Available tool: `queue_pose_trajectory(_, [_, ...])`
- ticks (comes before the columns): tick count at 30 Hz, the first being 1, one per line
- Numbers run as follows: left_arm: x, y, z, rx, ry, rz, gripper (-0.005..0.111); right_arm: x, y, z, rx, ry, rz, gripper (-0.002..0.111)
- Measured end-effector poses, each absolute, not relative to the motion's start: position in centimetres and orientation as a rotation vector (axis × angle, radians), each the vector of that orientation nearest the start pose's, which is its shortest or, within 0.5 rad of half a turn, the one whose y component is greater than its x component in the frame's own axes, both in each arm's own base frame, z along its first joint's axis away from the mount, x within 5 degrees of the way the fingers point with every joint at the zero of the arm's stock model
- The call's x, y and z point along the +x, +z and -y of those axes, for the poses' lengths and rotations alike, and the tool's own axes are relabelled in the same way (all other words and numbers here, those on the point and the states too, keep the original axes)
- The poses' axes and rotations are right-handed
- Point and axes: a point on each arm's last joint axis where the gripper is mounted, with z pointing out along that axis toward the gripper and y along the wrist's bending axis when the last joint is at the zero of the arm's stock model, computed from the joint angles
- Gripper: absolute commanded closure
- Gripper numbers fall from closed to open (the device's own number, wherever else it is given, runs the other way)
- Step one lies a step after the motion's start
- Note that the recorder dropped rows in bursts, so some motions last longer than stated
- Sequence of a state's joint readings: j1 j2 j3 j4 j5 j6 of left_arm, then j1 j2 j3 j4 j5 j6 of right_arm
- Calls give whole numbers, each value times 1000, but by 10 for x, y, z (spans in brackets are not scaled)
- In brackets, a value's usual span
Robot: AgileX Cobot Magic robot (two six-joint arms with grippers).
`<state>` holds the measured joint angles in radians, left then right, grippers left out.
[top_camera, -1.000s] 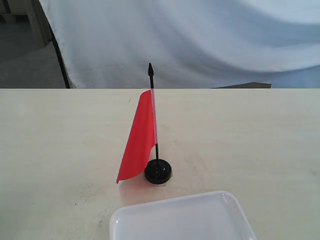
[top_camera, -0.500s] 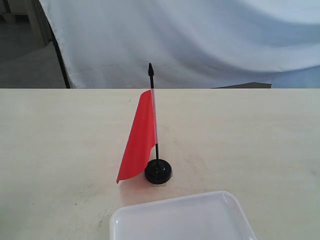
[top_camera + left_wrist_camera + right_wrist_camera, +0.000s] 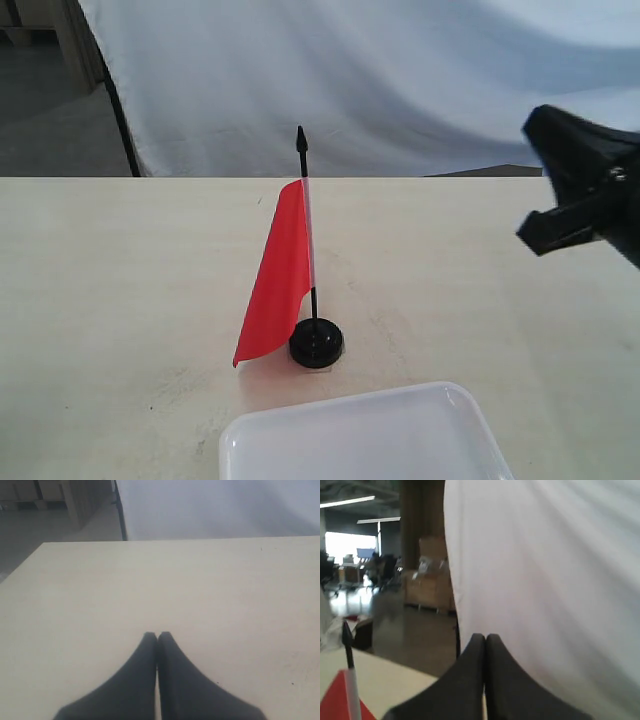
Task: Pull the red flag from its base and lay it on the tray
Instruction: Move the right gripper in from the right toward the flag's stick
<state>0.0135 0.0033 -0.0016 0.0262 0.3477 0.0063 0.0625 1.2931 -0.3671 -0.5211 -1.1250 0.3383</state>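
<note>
The red flag (image 3: 280, 275) stands upright on its thin black stick in the round black base (image 3: 316, 345) near the table's middle. Just in front of the base lies the translucent white tray (image 3: 365, 438), with nothing in it. My right gripper (image 3: 590, 185) hangs in the air at the right edge, well away from the flag; in its wrist view the gripper (image 3: 485, 639) is shut on nothing, and the red flag (image 3: 340, 702) shows low at one side. My left gripper (image 3: 157, 636) is shut over bare table and is out of the exterior view.
A pale wooden table (image 3: 120, 270) carries everything. A white cloth backdrop (image 3: 400, 80) hangs behind its far edge, with a dark pole (image 3: 118, 115) at the left.
My right gripper has come into the exterior view from the right edge. The flag, base and tray have not moved.
</note>
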Motion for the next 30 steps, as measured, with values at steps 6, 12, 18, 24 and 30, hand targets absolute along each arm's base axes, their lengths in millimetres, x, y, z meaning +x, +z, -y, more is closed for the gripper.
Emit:
queue_pose_trajectory(6, [54,182,-2,10,39,-1833,107,291,195,-69,-694,566,-1508,109])
queue_pose_trajectory(12, [54,182,-2,10,39,-1833,107,329,139,-53,-859,860,-1660,109])
queue_pose_trajectory(18, [54,182,-2,10,39,-1833,107,341,96,-56,-891,1005,-1773,109])
queue_pose_trajectory(24, [54,182,-2,10,39,-1833,107,336,92,-77,-983,1056,-1746,109])
queue_pose_trajectory(30, [54,182,-2,10,39,-1833,107,336,93,-92,-976,1075,-1727,97])
